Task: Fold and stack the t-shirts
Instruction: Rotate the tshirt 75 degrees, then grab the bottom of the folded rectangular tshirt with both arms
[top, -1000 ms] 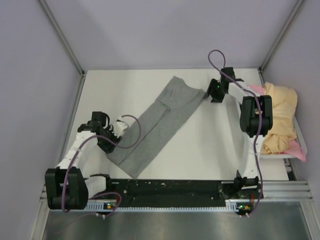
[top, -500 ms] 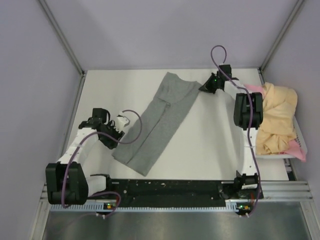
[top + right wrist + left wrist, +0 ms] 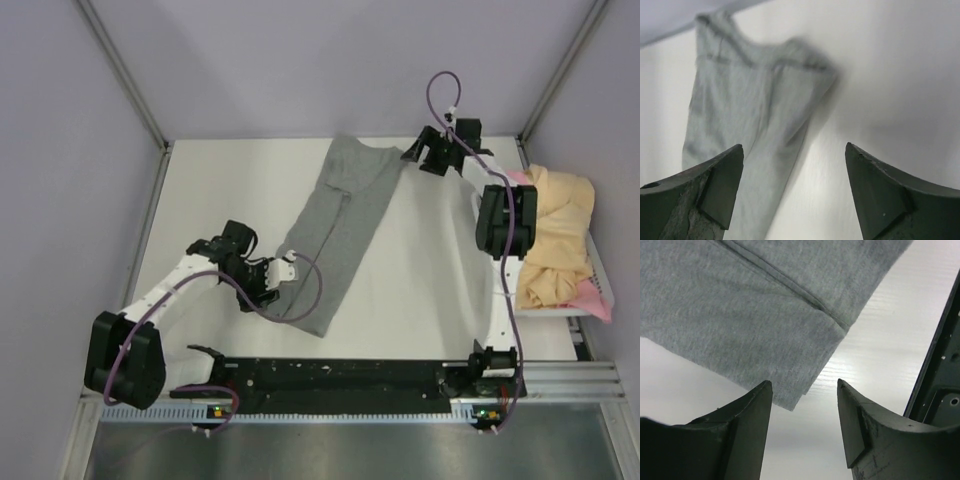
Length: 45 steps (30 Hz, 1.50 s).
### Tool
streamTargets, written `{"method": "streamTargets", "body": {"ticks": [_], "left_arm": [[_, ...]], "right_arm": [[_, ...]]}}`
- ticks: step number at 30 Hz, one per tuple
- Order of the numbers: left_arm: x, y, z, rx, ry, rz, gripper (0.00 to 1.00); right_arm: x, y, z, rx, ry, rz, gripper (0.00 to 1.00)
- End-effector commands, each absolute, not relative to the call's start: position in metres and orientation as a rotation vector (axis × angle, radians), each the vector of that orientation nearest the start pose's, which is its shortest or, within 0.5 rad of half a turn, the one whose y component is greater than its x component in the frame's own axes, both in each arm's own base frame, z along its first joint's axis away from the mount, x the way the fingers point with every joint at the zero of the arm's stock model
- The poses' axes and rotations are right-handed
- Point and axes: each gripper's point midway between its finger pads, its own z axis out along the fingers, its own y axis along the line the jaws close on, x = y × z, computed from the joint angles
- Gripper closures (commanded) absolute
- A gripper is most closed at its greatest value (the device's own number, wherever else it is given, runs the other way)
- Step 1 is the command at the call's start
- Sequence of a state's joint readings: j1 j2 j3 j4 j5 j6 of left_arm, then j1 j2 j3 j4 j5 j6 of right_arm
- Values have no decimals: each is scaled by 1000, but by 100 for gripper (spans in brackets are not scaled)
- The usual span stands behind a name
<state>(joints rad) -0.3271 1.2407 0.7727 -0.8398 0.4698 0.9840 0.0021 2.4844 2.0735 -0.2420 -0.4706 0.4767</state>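
The grey t-shirt, folded into a long strip, lies flat on the white table and runs from the back centre to near the front rail. My left gripper hovers at its near left edge. In the left wrist view that gripper is open and holds nothing, with the near corner of the grey t-shirt just ahead. My right gripper sits by the far right corner. In the right wrist view it is open and empty, and the grey t-shirt lies ahead to the left.
A crumpled pale yellow t-shirt lies on a pink one in a white tray at the right edge. A black rail runs along the front. Pale lavender walls close the left, back and right.
The right gripper let go of the far corner and opened. The left gripper slid right along the near end and opened wider. The grey strip swung to lie more upright.
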Motion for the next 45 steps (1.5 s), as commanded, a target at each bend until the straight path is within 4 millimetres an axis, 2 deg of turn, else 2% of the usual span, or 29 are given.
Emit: {"method": "streamTargets", "body": {"ticks": [1, 4, 7, 8, 10, 12, 13, 15, 17, 18, 19, 23, 27, 29, 31, 32, 34, 37, 40, 42, 45], "left_arm": [[189, -111, 72, 1903, 1887, -511, 40], [192, -104, 67, 1931, 1794, -503, 38], [192, -103, 54, 2022, 1668, -469, 34], [192, -103, 51, 2043, 1630, -456, 34], [191, -101, 44, 2083, 1584, -435, 34], [191, -99, 37, 2107, 1563, -416, 34], [193, -100, 35, 2106, 1557, -402, 34], [191, -98, 28, 2119, 1556, -399, 35], [191, -96, 24, 2128, 1556, -394, 35], [193, -95, 21, 2125, 1569, -376, 36], [193, -93, 19, 2127, 1576, -364, 38], [194, -90, 9, 2122, 1609, -328, 50], [184, -83, 2, 2134, 1683, -323, 70], [177, -79, 0, 2146, 1708, -325, 80], [169, -75, -1, 2159, 1726, -327, 91], [165, -73, 0, 2161, 1733, -329, 97], [157, -72, 4, 2155, 1751, -343, 100], [141, -72, 15, 2140, 1807, -418, 100], [125, -78, 33, 2090, 1869, -536, 100], [116, -89, 47, 2040, 1861, -642, 100], [110, -105, 73, 1970, 1837, -762, 100]], "right_arm": [[566, 153, 230, -255, 1839, 970, 18], [492, 190, 261, -533, 1670, 965, 19], [412, 230, 250, -834, 1554, 938, 20], [384, 239, 236, -932, 1521, 909, 20], [332, 265, 220, -1111, 1418, 870, 20], [271, 295, 209, -1321, 1242, 844, 18], [242, 308, 193, -1410, 1183, 843, 16], [200, 326, 162, -1559, 1104, 797, 14], [178, 340, 136, -1645, 1118, 741, 14], [161, 350, 110, -1722, 1130, 716, 14], [151, 355, 98, -1774, 1111, 709, 16], [142, 368, 57, -1913, 1108, 575, 25], [132, 376, 36, -2006, 1101, 513, 25], [127, 374, 23, -2054, 1121, 488, 25], [125, 367, 14, -2104, 1163, 450, 33], [125, 363, 11, -2120, 1179, 433, 42], [123, 353, 8, -2151, 1204, 395, 62], [116, 338, 10, -2182, 1256, 387, 79], [104, 334, 28, -2163, 1250, 416, 100], [93, 335, 48, -2136, 1239, 471, 100], [90, 333, 67, -2074, 1269, 514, 100]]}}
